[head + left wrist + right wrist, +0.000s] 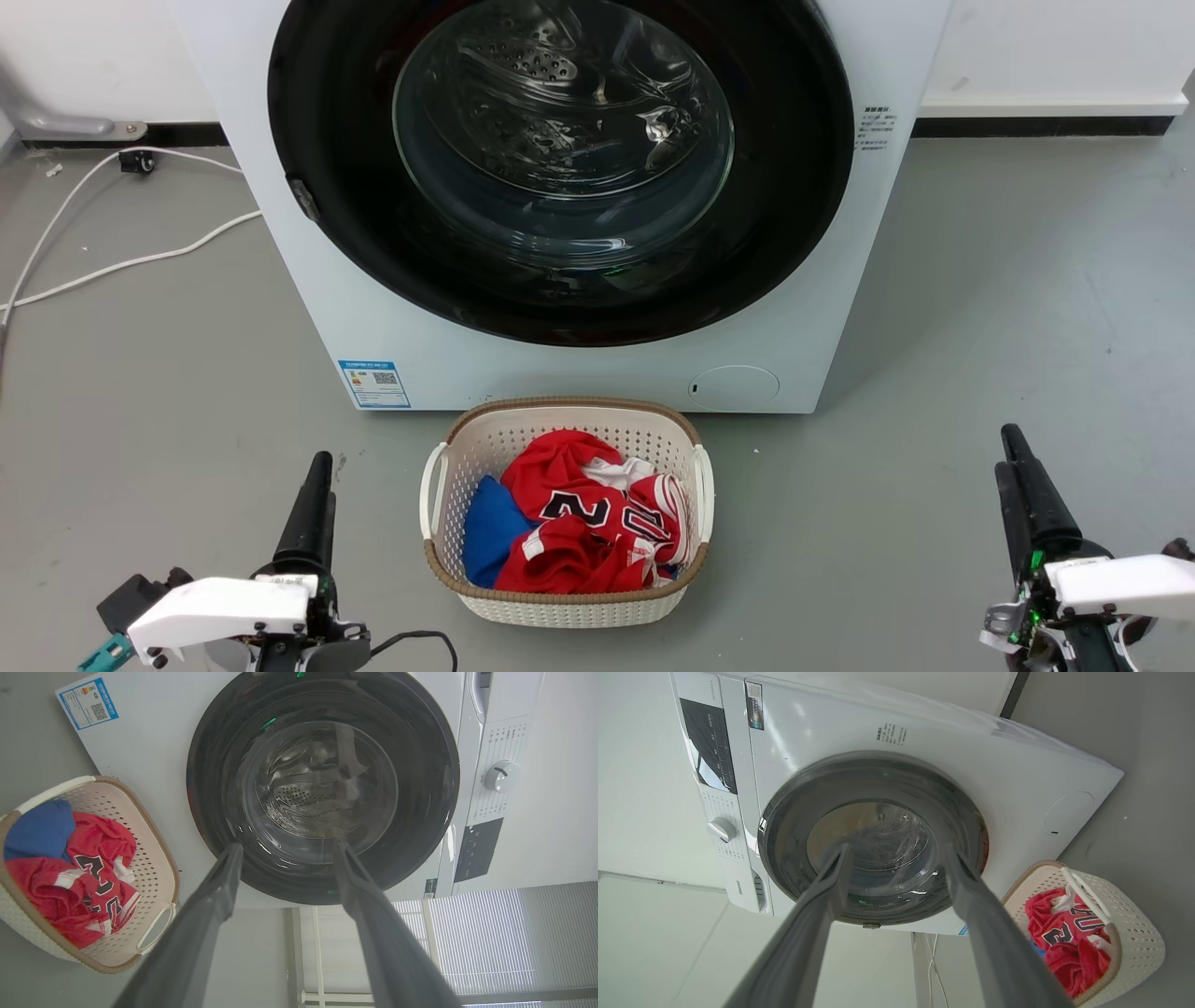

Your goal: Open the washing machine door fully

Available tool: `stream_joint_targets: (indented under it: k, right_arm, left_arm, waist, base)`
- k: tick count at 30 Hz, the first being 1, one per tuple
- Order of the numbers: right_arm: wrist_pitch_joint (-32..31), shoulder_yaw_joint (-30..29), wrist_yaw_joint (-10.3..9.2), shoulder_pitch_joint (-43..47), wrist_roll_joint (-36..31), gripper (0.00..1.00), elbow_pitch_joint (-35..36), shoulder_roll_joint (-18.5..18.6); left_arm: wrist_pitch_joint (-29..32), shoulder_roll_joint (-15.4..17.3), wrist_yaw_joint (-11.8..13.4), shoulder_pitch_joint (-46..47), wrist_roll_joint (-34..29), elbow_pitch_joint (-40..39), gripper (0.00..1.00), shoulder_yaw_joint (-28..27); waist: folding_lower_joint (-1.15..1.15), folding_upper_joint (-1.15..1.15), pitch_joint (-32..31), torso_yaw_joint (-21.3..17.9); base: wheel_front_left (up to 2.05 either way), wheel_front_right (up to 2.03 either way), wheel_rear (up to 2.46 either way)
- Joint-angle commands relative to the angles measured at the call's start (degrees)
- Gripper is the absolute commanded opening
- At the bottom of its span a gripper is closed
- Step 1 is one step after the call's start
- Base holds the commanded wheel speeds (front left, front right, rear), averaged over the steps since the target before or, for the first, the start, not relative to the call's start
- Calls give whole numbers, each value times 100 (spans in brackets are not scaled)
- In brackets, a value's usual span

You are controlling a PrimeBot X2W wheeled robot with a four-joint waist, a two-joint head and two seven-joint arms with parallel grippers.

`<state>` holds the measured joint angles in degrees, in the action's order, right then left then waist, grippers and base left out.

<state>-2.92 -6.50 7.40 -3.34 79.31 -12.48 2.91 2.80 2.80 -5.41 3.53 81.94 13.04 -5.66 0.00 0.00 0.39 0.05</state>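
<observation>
The white washing machine (308, 280) stands straight ahead, and its washing machine door (327, 140) lies flush against the front, black rim around the clear glass bowl. A small dark catch (303, 198) sits on the rim's left side. My left gripper (317, 464) is low at the left, well short of the machine, fingers pointing at it. My right gripper (1011, 443) is low at the right, equally far back. The left wrist view shows the left gripper (287, 845) open and empty before the door (420, 788). The right gripper (896, 847) is open and empty too, facing the door (794, 812).
A white laundry basket (569, 406) with red and blue clothes sits on the floor just in front of the machine, between my arms. White cables (112, 266) trail over the grey floor at the left. The control knob (501, 775) is on the machine's top panel.
</observation>
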Motion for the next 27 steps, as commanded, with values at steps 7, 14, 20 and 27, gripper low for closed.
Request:
stream_joint_targets:
  k: [7,14,20,27]
  right_arm:
    - [208,142,9,-10,-1265,100,473,11]
    - [374,260,10,53,-2335,100,641,10]
    - [507,284,10,106,-2985,100,739,10]
    - [649,310,10,146,-3646,100,892,8]
  left_arm:
    - [-202,14,219,37,-1116,-346,100,175]
    - [-368,38,459,-5,-2103,-458,100,365]
    - [-497,96,664,-27,-2695,-538,100,523]
    - [-641,157,863,-51,-3272,-656,100,690]
  waist:
    - [0,0,12,3]
    - [0,0,25,6]
    - [0,0,34,12]
    - [0,0,39,18]
  base:
    - [0,0,0]
    - [0,0,0]
    - [0,0,0]
    - [0,0,0]
